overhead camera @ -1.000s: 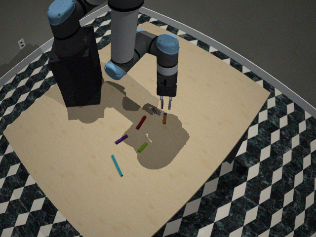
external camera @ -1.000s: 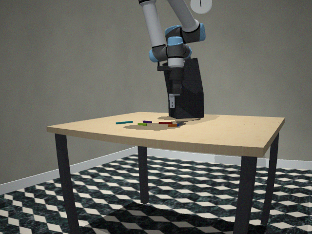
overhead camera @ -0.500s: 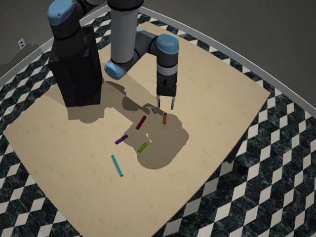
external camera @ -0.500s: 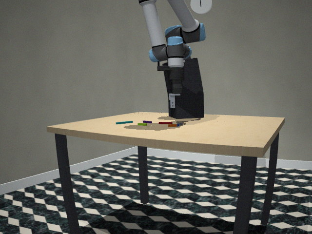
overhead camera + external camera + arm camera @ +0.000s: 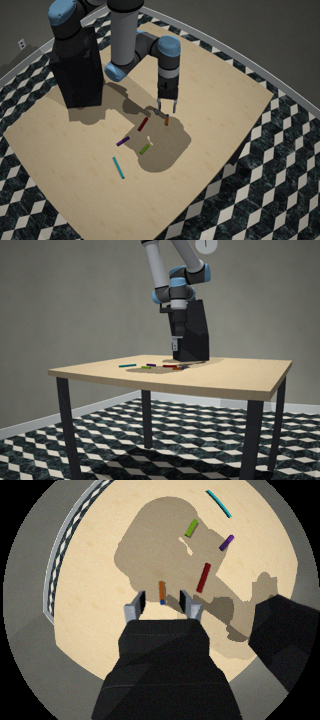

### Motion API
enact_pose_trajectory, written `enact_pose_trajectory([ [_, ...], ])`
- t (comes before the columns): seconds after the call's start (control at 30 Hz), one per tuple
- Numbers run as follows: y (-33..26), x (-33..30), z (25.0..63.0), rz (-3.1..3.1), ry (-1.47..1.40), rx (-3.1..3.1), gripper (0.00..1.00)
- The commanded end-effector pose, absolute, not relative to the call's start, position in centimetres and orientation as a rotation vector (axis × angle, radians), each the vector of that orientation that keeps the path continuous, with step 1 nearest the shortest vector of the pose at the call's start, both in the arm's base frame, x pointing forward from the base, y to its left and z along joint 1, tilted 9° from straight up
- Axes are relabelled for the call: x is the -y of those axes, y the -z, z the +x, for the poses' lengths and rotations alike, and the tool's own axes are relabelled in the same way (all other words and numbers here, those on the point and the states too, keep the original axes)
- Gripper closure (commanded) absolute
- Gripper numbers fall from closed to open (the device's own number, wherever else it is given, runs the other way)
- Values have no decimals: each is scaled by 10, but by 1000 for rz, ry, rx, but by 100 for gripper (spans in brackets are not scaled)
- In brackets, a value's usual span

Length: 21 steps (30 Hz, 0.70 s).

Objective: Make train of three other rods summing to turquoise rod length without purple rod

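My gripper [image 5: 167, 108] is open and empty, raised a little above the table. Below it lies the orange rod [image 5: 166, 120] with the small blue rod [image 5: 167, 115] touching its far end, in one line. In the wrist view the orange rod [image 5: 162, 591] shows between my fingertips. The short grey rod [image 5: 156, 111] lies just left of my fingers. The red rod [image 5: 142, 124] lies further left, apart from the orange one. The lime rod [image 5: 144, 149], the purple rod [image 5: 123, 141] and the turquoise rod [image 5: 118, 167] lie nearer the front, each alone.
The robot's black base [image 5: 77, 69] stands at the back left of the table. The table's right edge [image 5: 232, 160] is well away from the rods. In the side view the rods lie in a low row [image 5: 155, 366] in front of the base.
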State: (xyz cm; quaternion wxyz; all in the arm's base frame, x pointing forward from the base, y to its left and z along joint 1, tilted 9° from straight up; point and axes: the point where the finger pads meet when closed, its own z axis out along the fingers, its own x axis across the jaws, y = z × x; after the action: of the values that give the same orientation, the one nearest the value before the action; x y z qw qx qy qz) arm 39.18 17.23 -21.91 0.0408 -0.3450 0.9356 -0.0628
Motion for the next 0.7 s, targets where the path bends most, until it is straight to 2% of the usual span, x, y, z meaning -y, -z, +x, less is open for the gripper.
enact_pose_trajectory([
  [0.0, 220, -135, 404, -869, 180, -2926, 0],
  [0.07, 220, -135, 404, -869, 180, -2926, 0],
  [0.43, 222, -36, 427, -373, 156, -3010, 0],
  [0.67, 221, -22, 430, -306, 154, -3013, 0],
])
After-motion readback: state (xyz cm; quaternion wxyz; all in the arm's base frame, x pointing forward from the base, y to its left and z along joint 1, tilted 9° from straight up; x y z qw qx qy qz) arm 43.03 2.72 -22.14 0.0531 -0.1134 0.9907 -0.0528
